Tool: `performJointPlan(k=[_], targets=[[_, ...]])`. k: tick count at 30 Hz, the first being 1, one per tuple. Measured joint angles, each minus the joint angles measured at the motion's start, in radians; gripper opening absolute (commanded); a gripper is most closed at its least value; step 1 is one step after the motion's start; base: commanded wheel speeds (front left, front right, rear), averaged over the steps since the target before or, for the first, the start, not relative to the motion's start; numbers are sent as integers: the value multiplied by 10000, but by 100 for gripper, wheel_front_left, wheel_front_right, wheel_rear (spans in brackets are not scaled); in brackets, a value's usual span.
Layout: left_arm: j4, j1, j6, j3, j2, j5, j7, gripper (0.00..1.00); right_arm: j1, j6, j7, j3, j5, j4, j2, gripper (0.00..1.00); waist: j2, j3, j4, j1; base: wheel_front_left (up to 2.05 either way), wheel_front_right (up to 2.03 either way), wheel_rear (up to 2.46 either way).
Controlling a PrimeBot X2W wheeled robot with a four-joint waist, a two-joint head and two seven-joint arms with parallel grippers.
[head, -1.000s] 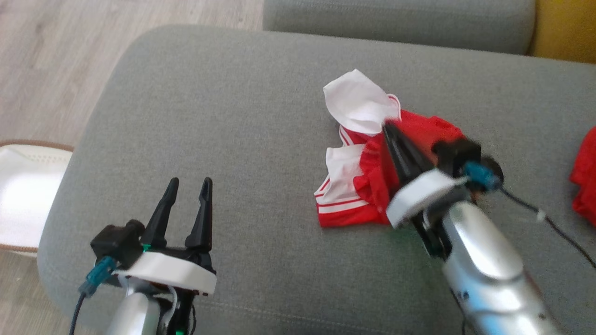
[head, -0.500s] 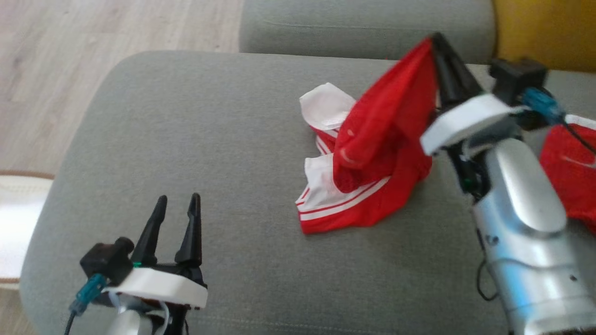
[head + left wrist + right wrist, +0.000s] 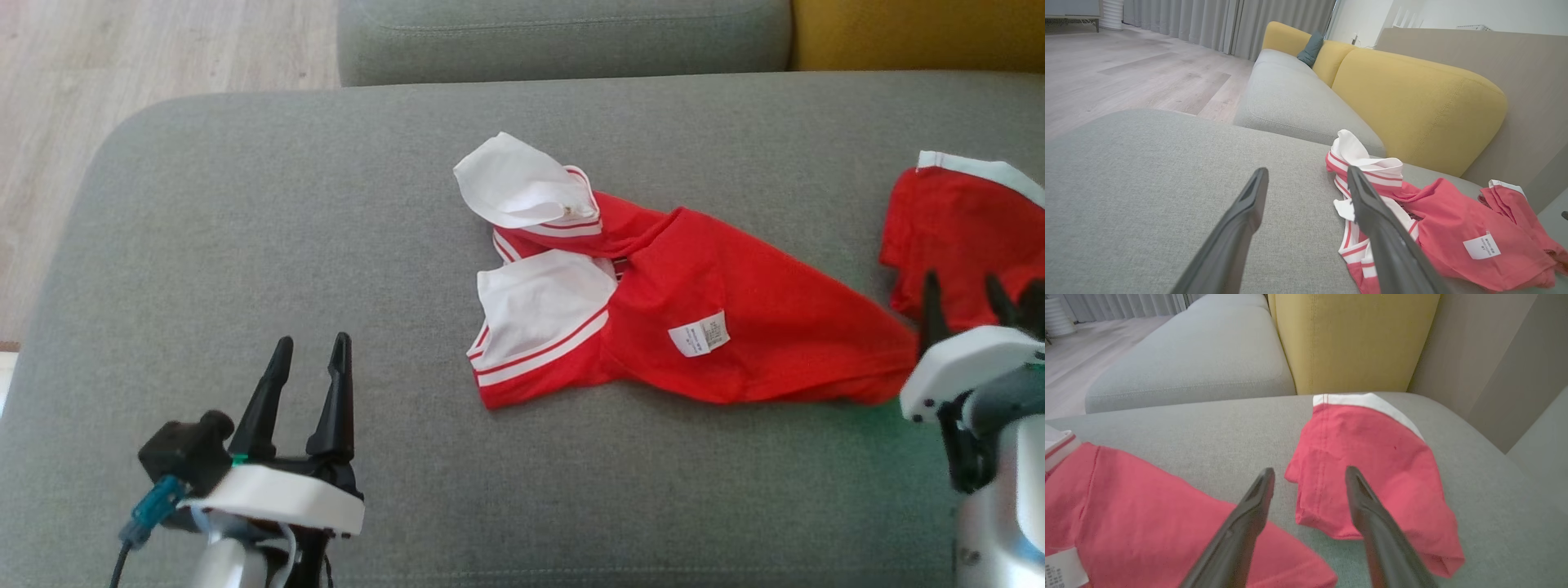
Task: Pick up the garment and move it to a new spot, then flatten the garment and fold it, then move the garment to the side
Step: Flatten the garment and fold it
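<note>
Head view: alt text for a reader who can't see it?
A red garment with white sleeves lies spread across a grey sofa cushion, white label showing. The left claw is open at lower left; the right claw, open, sits at the right edge by a second red garment.

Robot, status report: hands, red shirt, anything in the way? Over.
Left gripper, right gripper open, empty. Red-and-white shirt lies on cushion. Second red garment ahead of right gripper.

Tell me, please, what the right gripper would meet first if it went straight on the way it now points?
Probably the smaller red cloth, just beyond the right gripper, though depth is unclear.
</note>
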Motion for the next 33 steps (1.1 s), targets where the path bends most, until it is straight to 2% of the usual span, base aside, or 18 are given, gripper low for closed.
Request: performJointPlan(k=[4,10,14,18,21,28,33], targets=[[61,-134,-19,10,0,19,0,100,-35,0,-362,314,-391,-589,234,100,0,34,-104,0,0,0,0],[132,-220,-25,-12,-2,29,0,100,-48,0,-1398,1427,-309,-1384,328,100,0,-8,1,0,0,0,0],[151,-217,-90,-27,-2,29,0,100,204,0,-1793,2546,880,-1691,345,100,0,-67,138,0,0,0,0],[167,-209,-98,-33,-2,29,0,100,1117,0,-2100,3384,1645,-1685,389,100,0,-160,290,0,0,0,0],[161,-190,-98,-40,-2,29,0,100,1636,0,-2418,3680,1889,-1532,393,100,0,-211,401,0,0,0,0],[136,-154,-96,-61,-2,29,0,100,1728,0,-2865,3962,1845,-1218,397,100,0,-259,582,0,0,0,0],[100,-150,-94,-113,-2,29,0,100,1726,0,-2683,3965,897,-763,397,100,0,-138,653,0,0,0,0]])
